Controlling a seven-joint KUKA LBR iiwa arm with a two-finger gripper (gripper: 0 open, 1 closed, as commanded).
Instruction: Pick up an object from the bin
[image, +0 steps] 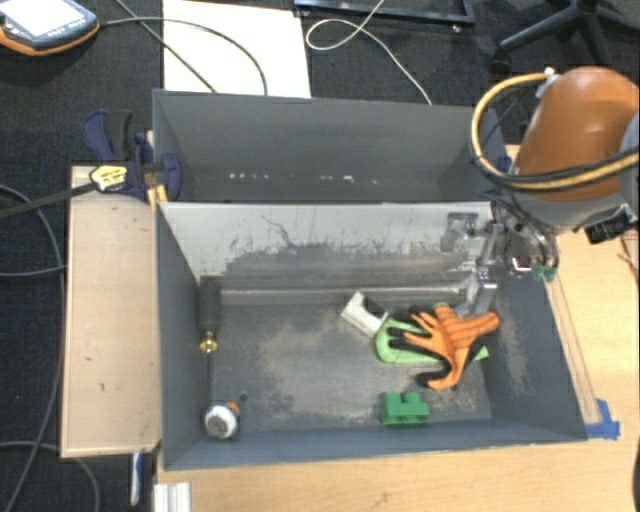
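My gripper (482, 283) hangs at the back right of the bin, just above the floor. Directly below and in front of it lies an orange and black work glove with spread digits, its upper tip close to the gripper. A green curved piece (388, 343) lies under the glove's left side. Touching that piece on the left is a small white object (358, 315). Nothing is seen held in the gripper.
A green block (405, 408) lies near the front wall, in front of the glove. A black rod with a brass tip (208, 318) runs along the left wall, and a white and silver round thing (221, 421) sits in the front left corner.
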